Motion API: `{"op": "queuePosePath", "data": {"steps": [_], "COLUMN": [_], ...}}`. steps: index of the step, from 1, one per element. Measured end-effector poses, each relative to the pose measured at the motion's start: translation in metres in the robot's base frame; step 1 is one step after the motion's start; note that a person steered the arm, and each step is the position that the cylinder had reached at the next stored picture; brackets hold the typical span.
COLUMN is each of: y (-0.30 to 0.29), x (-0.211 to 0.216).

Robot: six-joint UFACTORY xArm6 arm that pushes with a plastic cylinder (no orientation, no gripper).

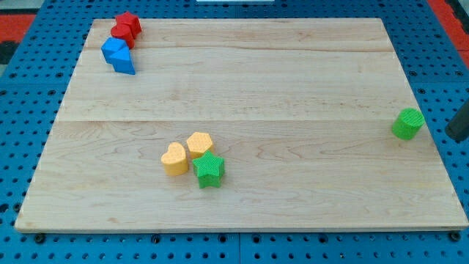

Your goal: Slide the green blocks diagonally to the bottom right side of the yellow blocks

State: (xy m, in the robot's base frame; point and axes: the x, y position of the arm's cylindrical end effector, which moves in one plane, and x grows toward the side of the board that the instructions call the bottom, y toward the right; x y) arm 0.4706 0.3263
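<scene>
A green star block [209, 169] lies touching the lower right of a yellow hexagon block [198, 144], which touches a yellow heart block [174, 158] on its left. A green cylinder block [407, 123] stands near the board's right edge. A dark piece of my rod shows at the view's right edge, just right of the green cylinder, with my tip [457, 138] off the board's right side.
The wooden board [242, 73] lies on a blue pegboard. Two red blocks [125, 27] and two blue blocks [117, 56] sit at the board's top left corner.
</scene>
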Motion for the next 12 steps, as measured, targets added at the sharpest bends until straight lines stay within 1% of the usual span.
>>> {"op": "queuePosePath", "data": {"steps": [1,2,3,4,5,6,7,8,9,10,11,12], "y": [-0.086,-0.205,-0.103,-0.098,-0.205,-0.266,-0.197,-0.234,-0.287,-0.292,-0.333,-0.318], "x": [-0.002,0.021,0.014,-0.001,-0.012,0.024,-0.008,-0.044,-0.04,-0.061,-0.06,0.024]}}
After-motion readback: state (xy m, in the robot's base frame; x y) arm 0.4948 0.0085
